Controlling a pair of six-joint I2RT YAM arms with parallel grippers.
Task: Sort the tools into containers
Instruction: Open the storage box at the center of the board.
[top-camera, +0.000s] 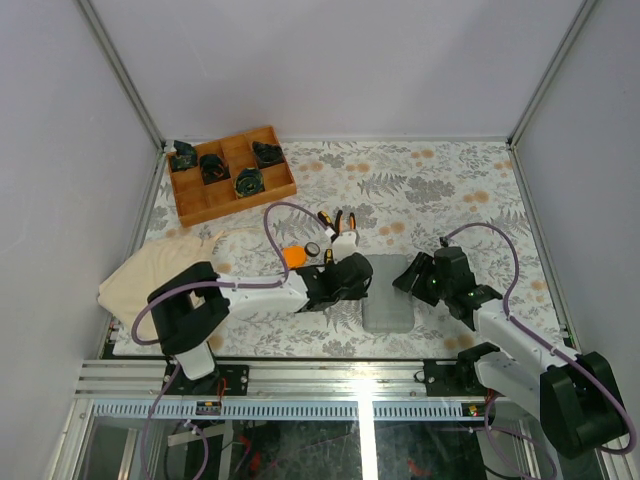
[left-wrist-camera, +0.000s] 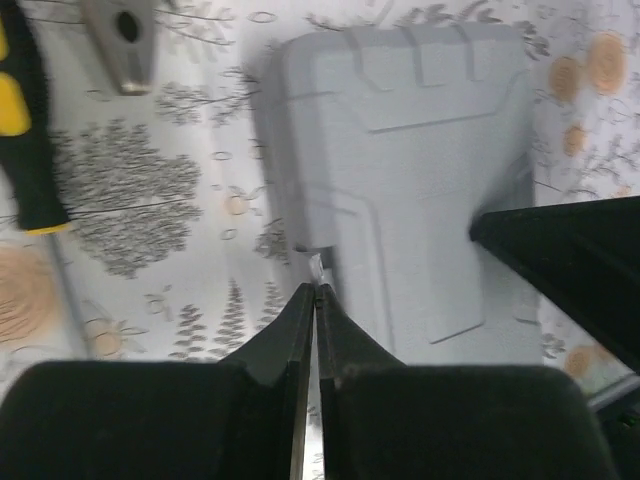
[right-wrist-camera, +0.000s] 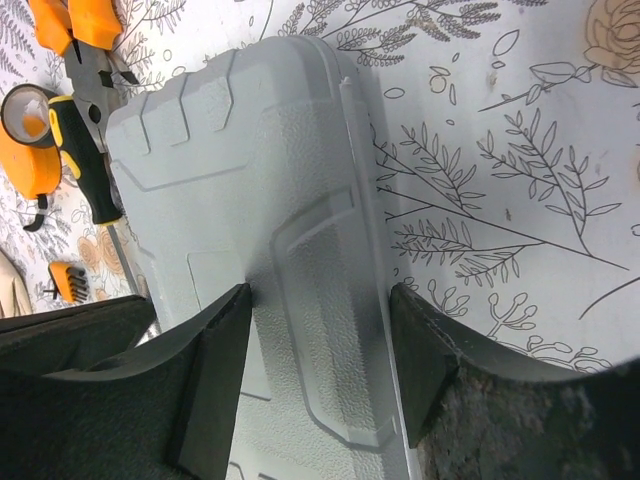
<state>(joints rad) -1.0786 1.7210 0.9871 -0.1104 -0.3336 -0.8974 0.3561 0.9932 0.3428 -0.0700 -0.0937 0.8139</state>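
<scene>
Left wrist view shows my left pincer with its jaws pressed flat together. The tips sit at the edge of the closed grey case, and a small pale tab shows just ahead of them; I cannot tell whether anything thin is caught between the tips. My right pincer is spread over the opposite side of the lid, one finger on each side of a raised strip, clamping the side of the case. The case lies flat on the counter between the two pincers, so I judge the step in hand is getting it open before any tool goes in. To do that well, I would press the lid edge down with the right pincer to pin the case, then work the left tips into the seam and lift in a short, slow arc so the case does not skid. The orange-handled pliers, black-and-yellow screwdriver, orange tape measure and a small orange bit rack lie past the left pincer, on the side away from the right one. The seam and any latch are hidden behind the left fingers, the compartments are unseen, and the right wrist view cuts off the case's near end.
</scene>
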